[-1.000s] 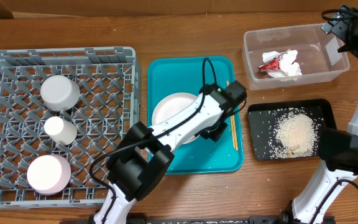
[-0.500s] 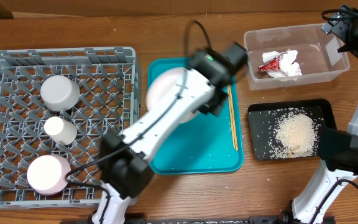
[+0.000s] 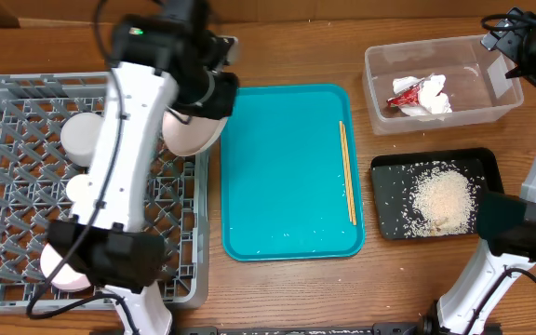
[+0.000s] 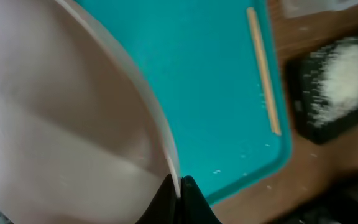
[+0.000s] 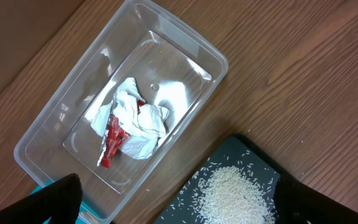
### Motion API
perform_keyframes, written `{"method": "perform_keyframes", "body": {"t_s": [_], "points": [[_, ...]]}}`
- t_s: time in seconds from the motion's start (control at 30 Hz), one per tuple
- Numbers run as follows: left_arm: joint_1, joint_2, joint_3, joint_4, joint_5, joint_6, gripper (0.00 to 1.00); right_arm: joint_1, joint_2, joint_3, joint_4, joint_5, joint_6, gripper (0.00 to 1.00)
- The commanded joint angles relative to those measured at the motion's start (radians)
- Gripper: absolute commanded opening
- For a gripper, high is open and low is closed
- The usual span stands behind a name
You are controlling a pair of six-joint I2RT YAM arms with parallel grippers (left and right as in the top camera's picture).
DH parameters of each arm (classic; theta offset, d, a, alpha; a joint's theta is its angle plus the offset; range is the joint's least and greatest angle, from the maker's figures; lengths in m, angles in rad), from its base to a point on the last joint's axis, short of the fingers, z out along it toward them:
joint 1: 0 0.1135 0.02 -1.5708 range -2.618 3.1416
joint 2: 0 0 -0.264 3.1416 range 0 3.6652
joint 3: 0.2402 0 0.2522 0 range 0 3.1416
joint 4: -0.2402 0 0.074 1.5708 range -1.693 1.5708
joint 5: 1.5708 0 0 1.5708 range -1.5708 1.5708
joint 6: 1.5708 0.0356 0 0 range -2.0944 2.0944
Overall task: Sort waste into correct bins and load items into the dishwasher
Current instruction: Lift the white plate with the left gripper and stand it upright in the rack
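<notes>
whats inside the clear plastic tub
The clear plastic rectangular tub holds a crumpled white paper napkin and a small red torn wrapper lying against it. Anything beneath the napkin is covered.

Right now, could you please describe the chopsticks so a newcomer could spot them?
Start at the big teal serving tray in the centre. Along its right side lie the wooden chopsticks: thin, straight, pale sticks, the only long thing on it.
</notes>
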State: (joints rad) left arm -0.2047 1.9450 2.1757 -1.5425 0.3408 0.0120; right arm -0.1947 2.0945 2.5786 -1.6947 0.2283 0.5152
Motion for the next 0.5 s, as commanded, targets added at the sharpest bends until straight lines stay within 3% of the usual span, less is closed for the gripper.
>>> {"method": "perform_keyframes", "body": {"t_s": [0.0, 0.2, 0.47], "points": [[0.096, -0.015, 0.017, -0.004, 0.367, 0.229, 0.04, -0.002, -0.024, 0.014, 0.002, 0.010, -0.007, 1.00], [0.233, -0.015, 0.016, -0.006, 0.609, 0.281, 0.04, -0.002, -0.024, 0.014, 0.002, 0.010, -0.008, 1.00], [0.303, -0.007, -0.023, -0.010, 0.637, 0.294, 0.04, -0.002, -0.024, 0.014, 0.002, 0.010, -0.008, 1.00]]}}
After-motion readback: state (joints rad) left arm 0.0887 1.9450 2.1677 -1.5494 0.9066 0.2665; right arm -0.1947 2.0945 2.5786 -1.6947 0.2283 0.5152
